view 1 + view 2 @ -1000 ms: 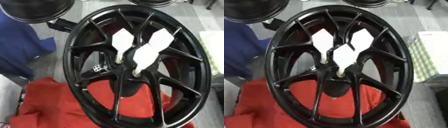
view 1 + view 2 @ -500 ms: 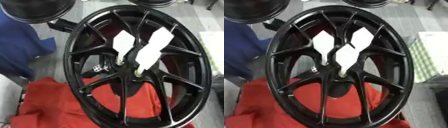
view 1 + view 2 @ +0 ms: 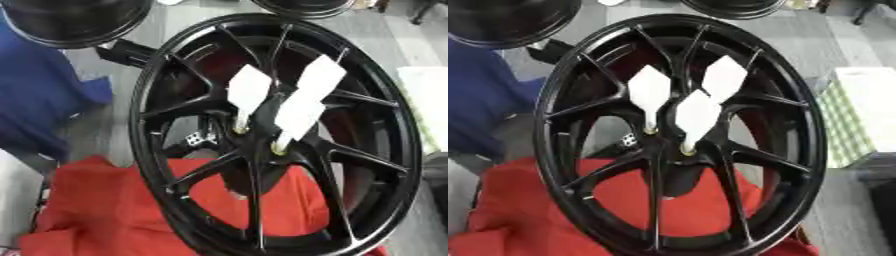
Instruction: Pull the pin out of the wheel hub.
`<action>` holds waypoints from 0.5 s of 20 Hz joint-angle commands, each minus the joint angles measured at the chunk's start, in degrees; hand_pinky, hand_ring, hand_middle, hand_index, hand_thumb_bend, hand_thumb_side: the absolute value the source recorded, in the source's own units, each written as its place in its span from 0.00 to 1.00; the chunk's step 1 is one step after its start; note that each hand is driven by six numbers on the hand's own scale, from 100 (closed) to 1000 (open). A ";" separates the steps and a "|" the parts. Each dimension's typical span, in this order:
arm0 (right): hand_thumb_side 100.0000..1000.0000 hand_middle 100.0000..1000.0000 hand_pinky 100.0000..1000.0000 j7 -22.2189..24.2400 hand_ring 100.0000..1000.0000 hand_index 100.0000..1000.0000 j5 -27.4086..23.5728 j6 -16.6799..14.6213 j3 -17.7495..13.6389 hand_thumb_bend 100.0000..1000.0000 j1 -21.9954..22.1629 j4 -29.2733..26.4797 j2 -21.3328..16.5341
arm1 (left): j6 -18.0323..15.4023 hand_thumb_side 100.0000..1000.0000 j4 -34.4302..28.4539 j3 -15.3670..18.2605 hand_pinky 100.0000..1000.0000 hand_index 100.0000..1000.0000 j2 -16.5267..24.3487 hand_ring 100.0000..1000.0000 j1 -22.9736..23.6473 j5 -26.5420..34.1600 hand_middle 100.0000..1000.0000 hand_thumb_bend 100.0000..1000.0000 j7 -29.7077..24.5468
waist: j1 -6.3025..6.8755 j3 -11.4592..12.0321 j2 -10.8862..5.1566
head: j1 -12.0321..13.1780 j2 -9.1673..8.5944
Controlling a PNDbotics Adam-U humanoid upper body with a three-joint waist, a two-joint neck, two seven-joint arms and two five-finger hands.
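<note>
Both head views look down close on the wheel hub (image 3: 677, 150).

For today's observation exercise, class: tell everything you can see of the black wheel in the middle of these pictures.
The black wheel is a glossy, metal-looking alloy rim with thin paired spokes running from a central hub to a deep outer rim. It fills most of the view, seen tilted so it looks oval. Its lower part rests on a red cloth, which shows between the spokes. Three white, diamond-shaped tagged pins stand in the hub, with brass-coloured bases. No hand touches it.
</note>
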 commanded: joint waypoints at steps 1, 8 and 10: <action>0.52 0.69 0.78 -2.05 0.73 0.74 -2.61 -0.41 0.73 0.00 -1.94 -3.83 -0.70 | -0.07 0.66 -0.59 0.45 0.68 0.83 1.86 0.73 -0.87 0.12 0.79 0.53 -0.21 | -0.03 0.11 -1.81 | -0.28 -0.43; 0.58 0.65 0.77 -4.99 0.70 0.72 -10.37 -1.91 3.62 0.00 -3.75 -7.84 0.23 | -0.12 0.66 -0.81 0.28 0.68 0.83 1.91 0.73 -1.25 0.26 0.79 0.53 -0.35 | -0.06 0.50 -1.88 | -0.58 -0.39; 0.57 0.64 0.76 -5.78 0.68 0.71 -12.63 -2.49 4.12 0.00 -3.93 -8.54 0.50 | -0.21 0.66 -0.88 0.34 0.68 0.83 1.91 0.73 -1.32 0.30 0.79 0.53 -0.26 | -0.01 0.61 -1.83 | -0.55 -0.35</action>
